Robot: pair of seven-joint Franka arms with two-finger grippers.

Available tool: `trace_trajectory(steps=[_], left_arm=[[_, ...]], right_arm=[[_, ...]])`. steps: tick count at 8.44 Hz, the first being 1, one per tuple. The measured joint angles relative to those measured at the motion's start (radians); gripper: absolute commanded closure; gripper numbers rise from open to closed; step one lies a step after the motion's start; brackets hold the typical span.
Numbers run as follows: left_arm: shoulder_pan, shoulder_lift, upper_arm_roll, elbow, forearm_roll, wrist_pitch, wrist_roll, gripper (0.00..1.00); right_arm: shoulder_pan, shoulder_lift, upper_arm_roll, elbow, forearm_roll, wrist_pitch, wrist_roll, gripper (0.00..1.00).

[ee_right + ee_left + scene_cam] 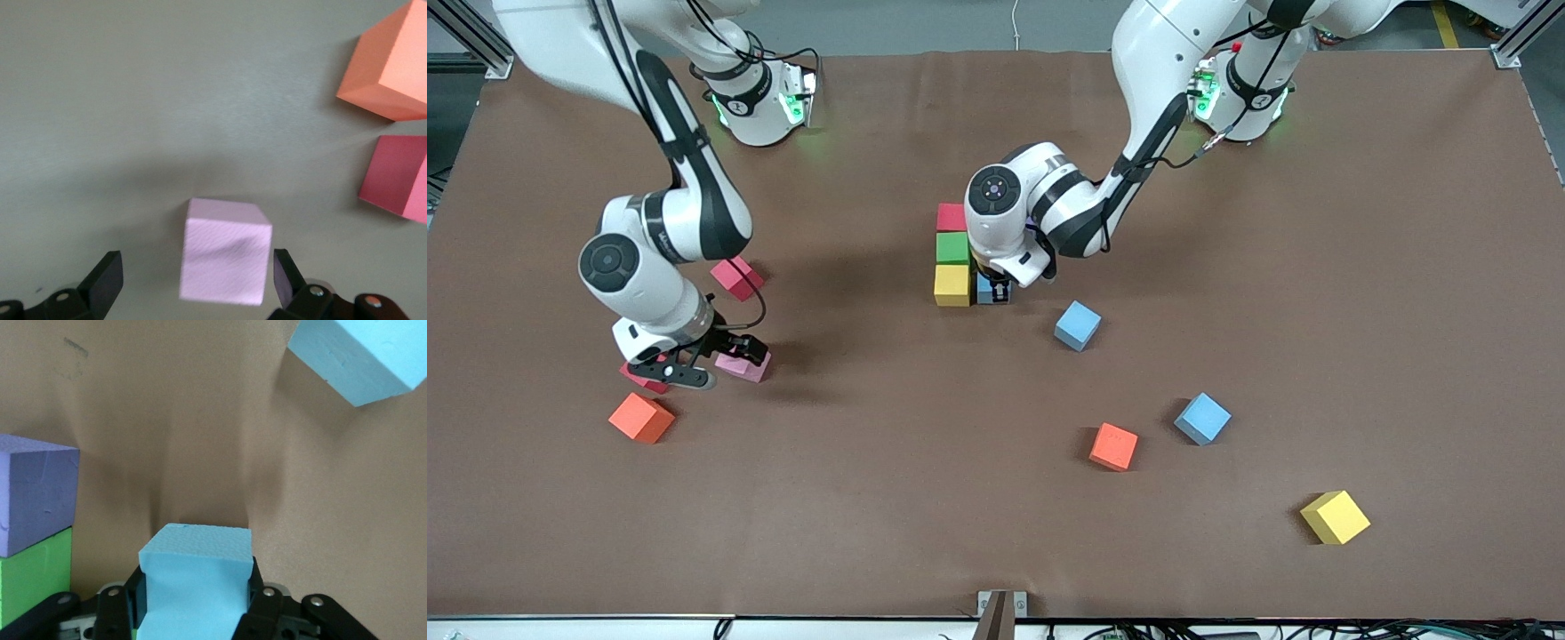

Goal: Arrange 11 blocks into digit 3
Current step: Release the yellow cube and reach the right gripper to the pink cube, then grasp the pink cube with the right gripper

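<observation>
Left wrist view: left gripper (197, 600) squeezes a light blue block (197, 583) by flat sides; soft, light foam. Right gripper (197, 280), fingers wide apart, is above pink block (225, 250).

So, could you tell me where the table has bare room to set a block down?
Bare patches: between the orange block and the other orange block, and nearer the camera than those. Crowded: beside the yellow block under the left gripper, and around the right gripper.
</observation>
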Motion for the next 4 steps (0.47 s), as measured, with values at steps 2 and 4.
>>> trace_trajectory(steps=[2,4], left_arm=[[-0.002,0.003,0.001,0.01,0.0,0.0,0.0,0.7],[-0.003,0.006,0.003,0.017,0.0,0.0,0.0,0.7]], right_arm=[[-0.016,0.019,0.001,-0.073,0.031,0.118,0.001,0.01],[-0.014,0.019,0.011,-0.129,0.054,0.17,0.005,0.02]])
